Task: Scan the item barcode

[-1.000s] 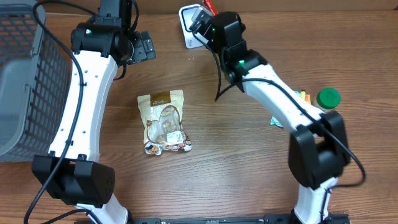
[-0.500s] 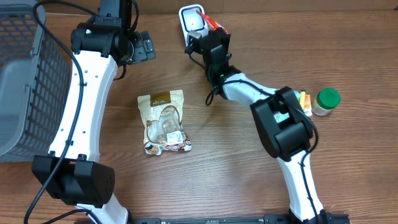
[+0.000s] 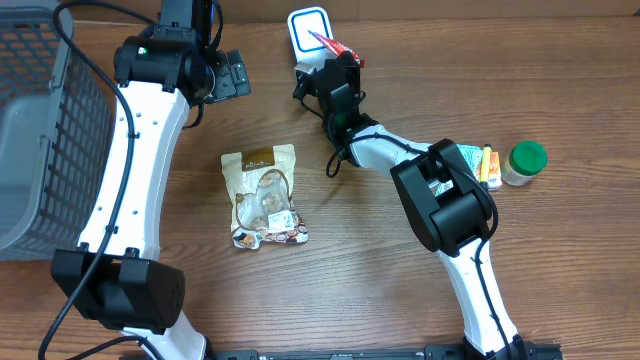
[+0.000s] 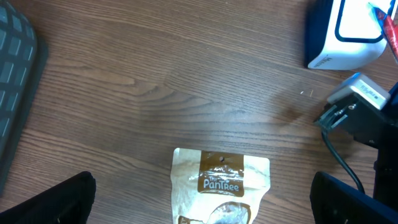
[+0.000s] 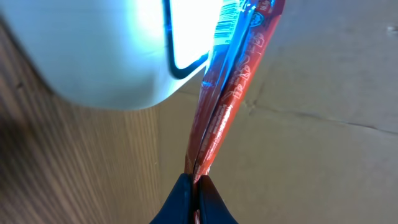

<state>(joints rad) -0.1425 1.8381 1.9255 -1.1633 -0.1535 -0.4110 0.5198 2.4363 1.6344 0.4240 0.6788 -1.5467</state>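
Just ahead of the right gripper (image 5: 194, 182) — jaws pinched tight on the tail of a red sachet (image 5: 231, 87) — the sachet's barcode end lies across the lit window of the white scanner (image 5: 106, 62). The scan looks to be in hand; whether it registered cannot be told. The left gripper (image 3: 232, 76) hangs wide and empty above the wooden desk (image 3: 400, 290) — a PanTree snack pouch (image 4: 221, 184) below it, a grey basket (image 3: 40, 120) off to one side.

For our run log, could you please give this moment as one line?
right gripper: shut on red packet at scanner | left gripper: open | snack bag: untouched
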